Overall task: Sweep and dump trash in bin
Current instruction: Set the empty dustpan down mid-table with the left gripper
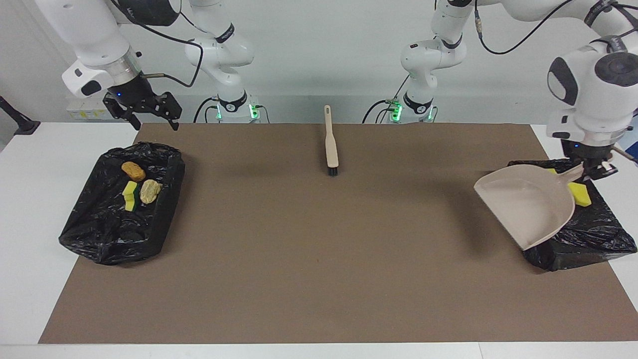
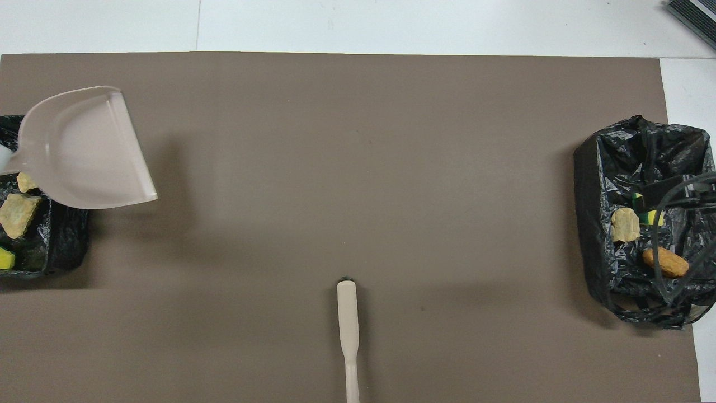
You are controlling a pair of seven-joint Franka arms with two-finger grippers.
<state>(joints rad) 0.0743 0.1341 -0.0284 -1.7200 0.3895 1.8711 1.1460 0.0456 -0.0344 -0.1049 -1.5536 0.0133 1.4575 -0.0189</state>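
— Where are your claws?

— My left gripper [image 1: 594,169] is clamped on the handle of the beige plastic dustpan [image 1: 526,204], held over the black-lined bin [image 1: 588,239] at my left end. My right gripper [image 1: 144,110] hangs wide apart, holding nothing.

— And the trash?

— Yellow sponge chunks [image 1: 579,194] and tan bread pieces [image 2: 17,215] lie in that bin; more [image 1: 133,171] lie in the other black-lined bin [image 1: 99,234].

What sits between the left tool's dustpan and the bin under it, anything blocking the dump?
Nothing visible. The dustpan, held by its handle in the left tool, hangs over the bin at the left arm's end; its pan looks empty, and the trash already lies in that bin.
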